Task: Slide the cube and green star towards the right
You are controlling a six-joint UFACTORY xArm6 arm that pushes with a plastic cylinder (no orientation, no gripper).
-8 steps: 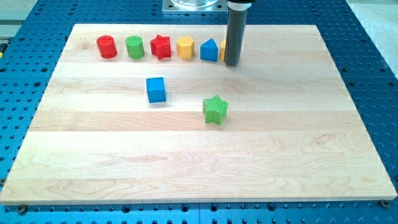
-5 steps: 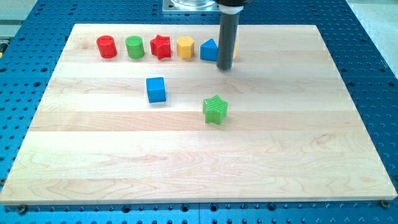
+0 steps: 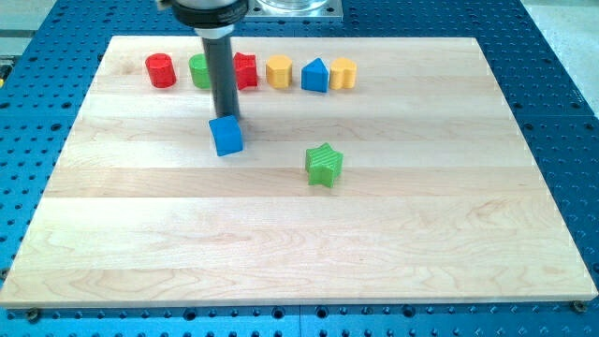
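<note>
1. Tabletop [image 3: 309, 253] of pale wood, made of long planks, lies on a blue metal base [image 3: 562, 56] with a regular pattern of small holes. At the view's top a grey metal mount [image 3: 295, 7] is partly visible.
2. Eight blocks are on the wood: two red, two green, two blue, two yellow.
3. Six of them stand in a row near the view's top edge. From the view's left: a red cylinder [image 3: 160, 70], a green cylinder [image 3: 198, 70], a red star [image 3: 245, 71], a yellow hexagon-like block [image 3: 278, 71], a blue triangular block [image 3: 316, 76] and a yellow block [image 3: 343, 72] whose shape I cannot tell exactly. The last two touch each other or almost touch.
4. The rod partly hides the green cylinder and the red star.
5. The blue cube [image 3: 226, 136] stands alone below the row, left of the middle, a little turned.
6. The green star [image 3: 324, 165] stands apart, further to the view's right and a little lower than the cube, about the middle of the wood.
7. The arm has no hand that opens or closes, only a straight dark rod, and it holds nothing. My tip [image 3: 225, 116] is at the top edge of the blue cube, touching it or just beside it on the far side. It is well apart from the green star.
</note>
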